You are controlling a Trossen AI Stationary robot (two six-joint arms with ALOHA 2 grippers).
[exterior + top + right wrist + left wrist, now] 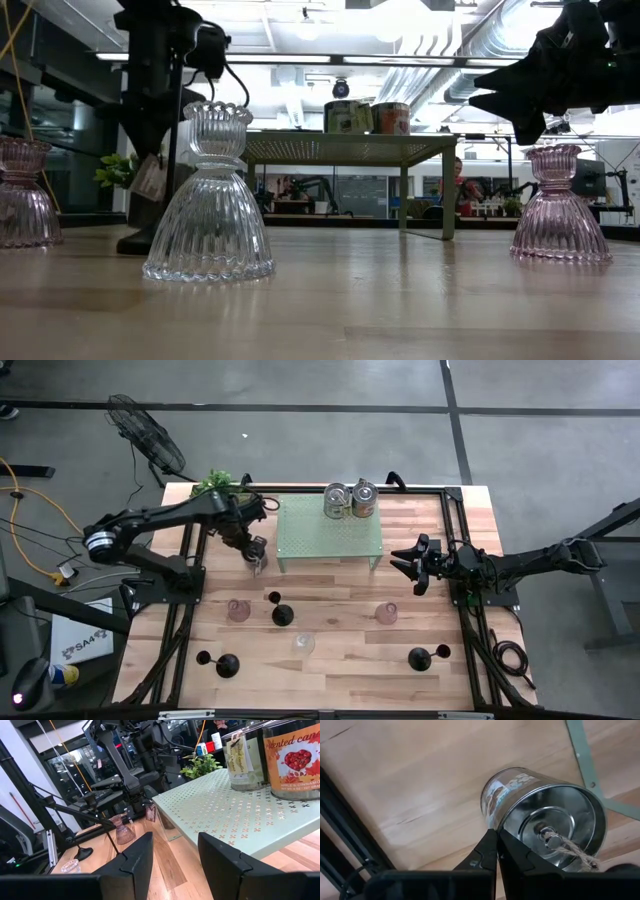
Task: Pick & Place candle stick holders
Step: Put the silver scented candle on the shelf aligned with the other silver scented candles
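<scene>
Left gripper point(496, 851) clamping silver tin point(543, 823), jar label point(296, 761) "APPLE & CINNAMON"

Grey concrete floor point(330, 430) with dark seam lines around wooden table point(340, 680). Black standing fan point(145, 435) on floor near table's far left corner, yellow cable point(35, 525) trailing at left. Low view: white ceiling pipes and ducts point(440, 60), bright ceiling lights point(305, 28), glass partitions behind.
</scene>
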